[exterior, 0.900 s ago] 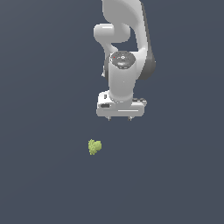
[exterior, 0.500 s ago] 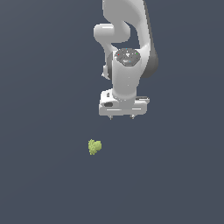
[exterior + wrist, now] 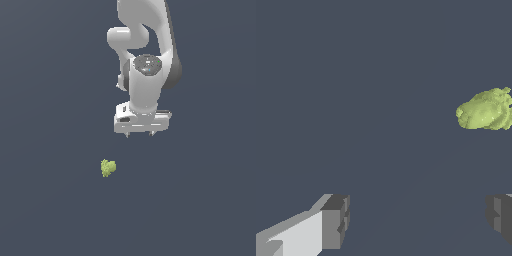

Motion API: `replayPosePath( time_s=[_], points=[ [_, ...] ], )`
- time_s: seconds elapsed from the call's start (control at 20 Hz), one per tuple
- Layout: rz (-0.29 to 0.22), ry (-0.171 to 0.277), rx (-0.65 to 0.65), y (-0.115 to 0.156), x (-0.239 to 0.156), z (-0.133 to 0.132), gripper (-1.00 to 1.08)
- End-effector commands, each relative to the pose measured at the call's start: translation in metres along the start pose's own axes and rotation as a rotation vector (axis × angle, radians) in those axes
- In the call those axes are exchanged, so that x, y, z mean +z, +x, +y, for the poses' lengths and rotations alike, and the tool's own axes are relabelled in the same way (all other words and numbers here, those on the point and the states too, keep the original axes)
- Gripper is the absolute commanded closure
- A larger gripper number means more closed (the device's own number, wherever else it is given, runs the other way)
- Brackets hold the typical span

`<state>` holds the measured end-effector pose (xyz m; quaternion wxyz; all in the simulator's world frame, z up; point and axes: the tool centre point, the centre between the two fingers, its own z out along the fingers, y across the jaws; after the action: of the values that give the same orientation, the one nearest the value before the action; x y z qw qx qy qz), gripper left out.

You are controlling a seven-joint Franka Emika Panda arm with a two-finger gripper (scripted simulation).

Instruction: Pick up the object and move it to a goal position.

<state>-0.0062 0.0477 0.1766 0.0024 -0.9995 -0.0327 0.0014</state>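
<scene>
We see one white robot arm (image 3: pixel 145 60) above a plain dark desk (image 3: pixel 45 100), and one small bumpy yellow-green clump (image 3: pixel 108 168) lying on it. The clump sits apart from the gripper (image 3: pixel 140 134), off toward the exterior view's left and nearer the camera. The gripper's two fingers (image 3: pixel 336 220) are spread wide, holding nothing. To grasp well, we judge the gripper should centre over the clump before descending.

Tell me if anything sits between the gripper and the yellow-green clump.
Nothing visible does. The gripper hangs with its jaws open, and the clump lies apart from it, toward the exterior view's left and lower in that picture. Only bare dark floor shows between them. The wrist view shows the same open gap.
</scene>
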Motion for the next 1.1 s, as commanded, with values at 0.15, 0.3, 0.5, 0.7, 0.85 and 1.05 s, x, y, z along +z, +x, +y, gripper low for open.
replayPosePath(
  time_s=[0.15,0.3,0.5,0.7,0.85,1.05],
  points=[
    [0.000,-0.001,-0.028,0.010,0.008,0.013,-0.92],
    [0.000,-0.001,-0.054,0.018,0.014,0.025,-0.92],
    [0.001,-0.002,-0.099,0.032,0.027,0.046,-0.92],
    [0.001,-0.003,-0.155,0.047,0.045,0.074,-0.92],
    [0.002,-0.004,-0.194,0.056,0.057,0.094,-0.92],
    [0.002,-0.004,-0.235,0.064,0.071,0.115,-0.92]
  ],
)
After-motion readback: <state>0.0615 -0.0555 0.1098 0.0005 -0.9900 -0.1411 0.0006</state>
